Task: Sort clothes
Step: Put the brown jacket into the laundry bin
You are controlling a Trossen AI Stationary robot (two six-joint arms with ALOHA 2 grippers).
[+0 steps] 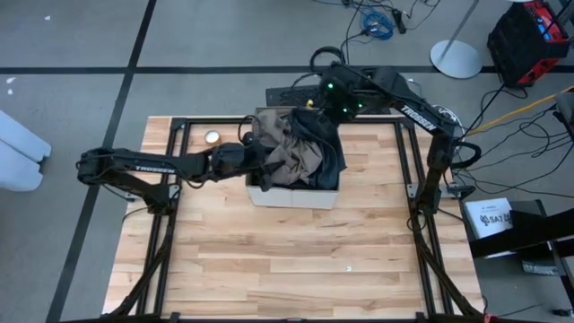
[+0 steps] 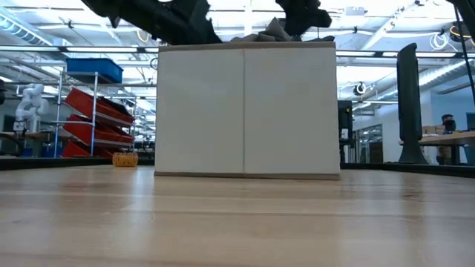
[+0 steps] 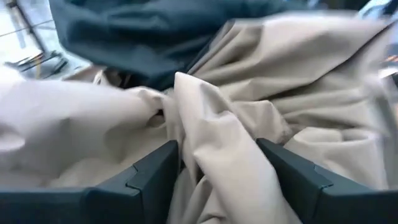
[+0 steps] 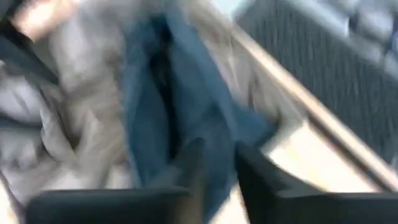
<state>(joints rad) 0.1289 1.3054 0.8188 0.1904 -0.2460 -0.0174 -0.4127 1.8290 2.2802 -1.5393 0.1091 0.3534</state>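
A beige square fabric box point(image 1: 291, 196) point(image 2: 245, 111) stands at the middle of the table's far half. It holds a tan-brown garment point(image 1: 291, 157) point(image 3: 261, 81), with a dark slate garment point(image 1: 327, 148) point(image 4: 155, 106) lying over it at the far right. My left gripper point(image 1: 256, 154) point(image 3: 217, 168) reaches in level from the table's left, open, a ridge of tan cloth between its fingers. My right gripper point(image 1: 314, 115) point(image 4: 219, 168) stands over the box's far side, slanting down, part open and closing over the dark garment. My left gripper has an upright fold of the tan-brown garment point(image 3: 214, 137) between its open fingers, coming level from the table's left. The cloth lies slack against both inner sides and rests on the heap in the box. My right gripper is closing over a bunched part of the dark slate garment point(image 4: 214, 134), its two fingers still apart, slanting down from above. The cloth lies on the tan heap in the box; one layer or several, I cannot tell.
A small round thing point(image 1: 213, 136) point(image 2: 125, 159) lies on the table left of the box. Black frame rails point(image 1: 170, 179) run along both sides. The near half of the wooden table point(image 1: 296, 260) is bare wood.
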